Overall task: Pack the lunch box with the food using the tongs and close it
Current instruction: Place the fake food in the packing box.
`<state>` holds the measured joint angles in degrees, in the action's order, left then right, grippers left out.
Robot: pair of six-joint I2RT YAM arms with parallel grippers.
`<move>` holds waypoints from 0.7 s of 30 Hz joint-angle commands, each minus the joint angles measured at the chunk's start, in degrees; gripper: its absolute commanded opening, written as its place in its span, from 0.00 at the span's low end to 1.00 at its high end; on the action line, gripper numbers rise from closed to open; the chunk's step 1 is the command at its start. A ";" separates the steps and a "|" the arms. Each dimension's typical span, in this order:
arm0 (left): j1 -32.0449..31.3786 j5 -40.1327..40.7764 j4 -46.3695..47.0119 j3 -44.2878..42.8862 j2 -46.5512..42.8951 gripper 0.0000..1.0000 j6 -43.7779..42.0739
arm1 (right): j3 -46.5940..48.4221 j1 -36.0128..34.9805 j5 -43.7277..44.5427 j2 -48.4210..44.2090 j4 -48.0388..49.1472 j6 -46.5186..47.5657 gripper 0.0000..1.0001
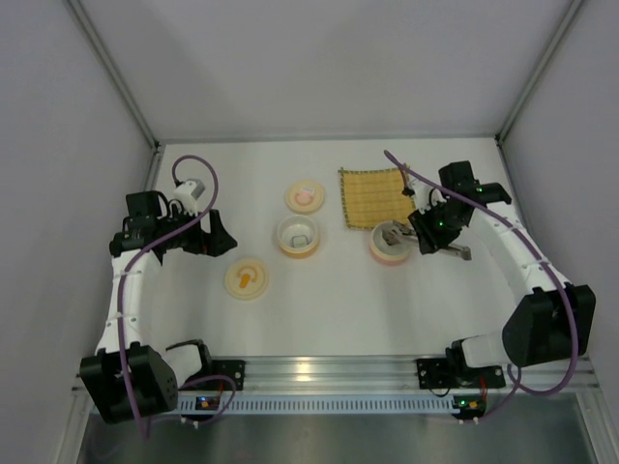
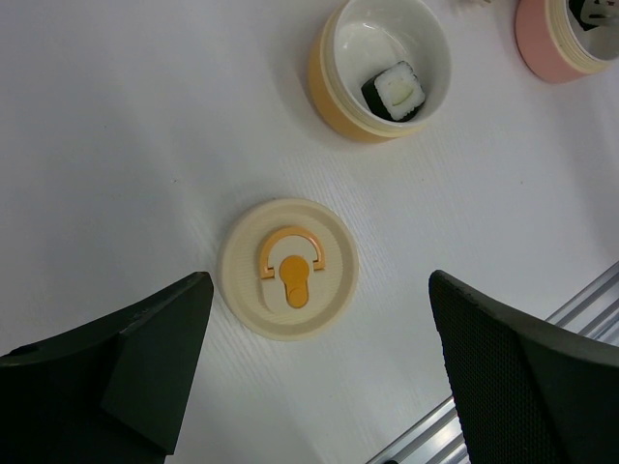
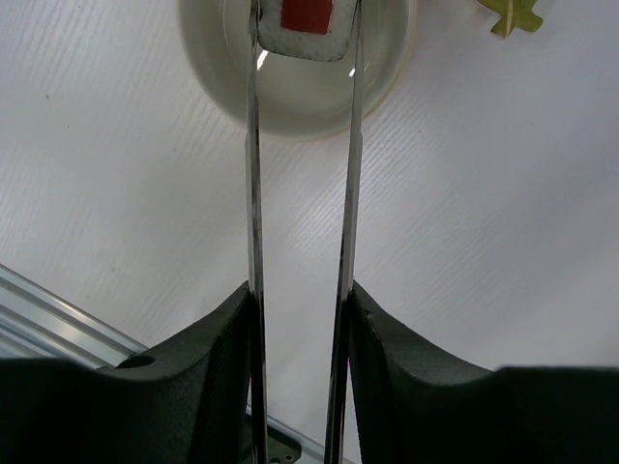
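Observation:
The lunch box lies in parts: an orange tub (image 1: 299, 236) and a pink tub (image 1: 389, 245), both without lids. A dark food piece with a pale middle (image 2: 395, 91) sits in the orange tub (image 2: 334, 82). My right gripper (image 3: 300, 300) is shut on the silvery tongs (image 3: 253, 174). Their tips flank the white food piece with a red top (image 3: 307, 24), inside the pink tub (image 3: 387, 68). My left gripper (image 2: 319, 285) hangs open above the orange-handled lid (image 2: 287, 280), holding nothing.
A pink-marked lid (image 1: 305, 197) lies behind the orange tub. The yellow woven mat (image 1: 372, 196) is at the back right. One of its corners lies beside the pink tub. The aluminium rail (image 1: 329, 372) runs along the near edge.

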<state>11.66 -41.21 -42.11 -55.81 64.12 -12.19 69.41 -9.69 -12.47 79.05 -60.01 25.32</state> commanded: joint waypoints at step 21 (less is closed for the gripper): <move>0.38 -1.41 -0.08 -1.40 -0.31 0.98 -1.09 | 6.17 -0.68 -4.40 -2.22 1.21 -0.89 0.50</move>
<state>11.66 -41.21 -42.09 -55.81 64.12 -12.19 70.30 -10.00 -13.52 79.42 -59.99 25.23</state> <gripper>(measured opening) 0.983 0.504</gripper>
